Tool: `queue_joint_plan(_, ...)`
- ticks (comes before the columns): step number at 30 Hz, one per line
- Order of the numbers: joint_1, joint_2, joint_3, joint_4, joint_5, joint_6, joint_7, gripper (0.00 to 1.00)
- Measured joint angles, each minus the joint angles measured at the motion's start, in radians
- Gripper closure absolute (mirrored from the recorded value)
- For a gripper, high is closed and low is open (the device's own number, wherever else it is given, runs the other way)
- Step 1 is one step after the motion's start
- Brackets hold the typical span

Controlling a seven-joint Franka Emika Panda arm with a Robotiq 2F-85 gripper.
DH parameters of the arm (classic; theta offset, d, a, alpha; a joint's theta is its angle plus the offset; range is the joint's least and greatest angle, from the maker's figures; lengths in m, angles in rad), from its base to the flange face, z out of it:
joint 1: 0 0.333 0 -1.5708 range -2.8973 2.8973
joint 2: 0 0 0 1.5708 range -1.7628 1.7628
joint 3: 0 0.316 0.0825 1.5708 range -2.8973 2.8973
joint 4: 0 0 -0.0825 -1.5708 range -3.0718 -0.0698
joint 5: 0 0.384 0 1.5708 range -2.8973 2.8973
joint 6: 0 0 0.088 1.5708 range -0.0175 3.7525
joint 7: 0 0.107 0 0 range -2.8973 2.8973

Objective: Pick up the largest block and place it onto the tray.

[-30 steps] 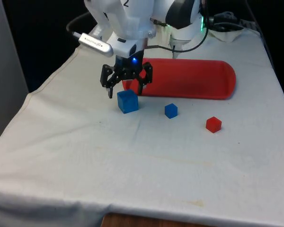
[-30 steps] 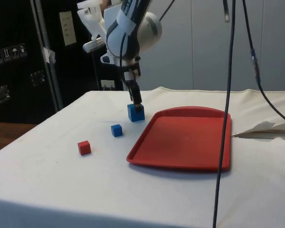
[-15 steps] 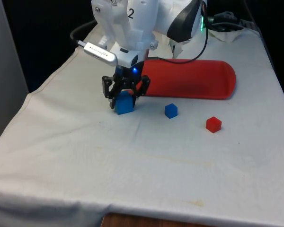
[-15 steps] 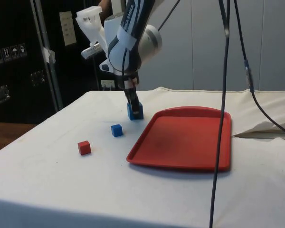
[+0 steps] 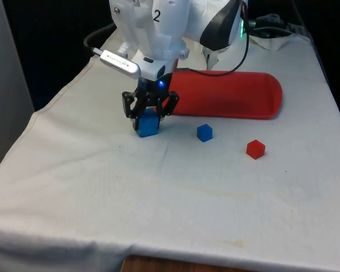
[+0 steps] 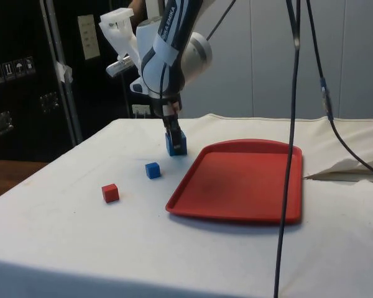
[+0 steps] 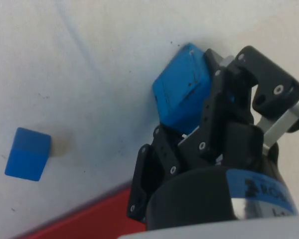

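Note:
The largest block, a blue cube (image 5: 149, 126) (image 6: 176, 144), sits on the white cloth just off the red tray's (image 5: 232, 93) (image 6: 242, 174) near corner. My gripper (image 5: 150, 113) (image 6: 171, 131) stands right on top of it, fingers drawn together. In the wrist view the cube (image 7: 182, 92) is tilted and is gripped between the closed fingers. The tray holds nothing.
A small blue block (image 5: 204, 132) (image 6: 152, 170) (image 7: 28, 153) and a small red block (image 5: 255, 149) (image 6: 110, 193) lie on the cloth in front of the tray. A black cable (image 6: 291, 155) hangs over the tray's side.
The gripper came down onto the large blue cube and its fingers shut from wide open. The cube shifted slightly towards the front view's left and tilted.

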Motion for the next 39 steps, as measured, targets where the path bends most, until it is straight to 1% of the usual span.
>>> queue_joint_plan(3,0.005,-0.017,-0.009,-0.004,0.0,-0.005,-0.003,1.0)
queue_joint_plan(7,0.013,-0.058,-0.02,-0.024,-0.009,-0.015,-0.006,1.0)
queue_joint_plan(8,0.013,-0.058,-0.02,-0.024,-0.009,-0.015,-0.006,1.0)
queue_joint_plan(9,0.016,-0.081,-0.024,-0.036,-0.018,-0.02,-0.006,1.0)
queue_joint_plan(16,0.028,-0.158,-0.036,-0.063,-0.048,-0.052,0.001,1.0)
queue_joint_plan(19,0.03,-0.176,-0.037,-0.07,-0.056,-0.056,0.003,1.0)
queue_joint_plan(23,0.034,-0.216,-0.041,-0.08,-0.072,-0.073,0.009,1.0)
queue_joint_plan(24,0.036,-0.234,-0.042,-0.084,-0.085,-0.085,0.017,1.0)
queue_joint_plan(29,0.039,-0.253,-0.042,-0.088,-0.102,-0.096,0.032,1.0)
queue_joint_plan(31,0.046,-0.267,-0.042,-0.094,-0.111,-0.102,0.043,1.0)
queue_joint_plan(33,0.05,-0.279,-0.041,-0.102,-0.119,-0.102,0.051,1.0)
queue_joint_plan(34,0.05,-0.279,-0.041,-0.102,-0.119,-0.102,0.051,1.0)
queue_joint_plan(39,0.061,-0.32,-0.038,-0.132,-0.142,-0.102,0.072,1.0)
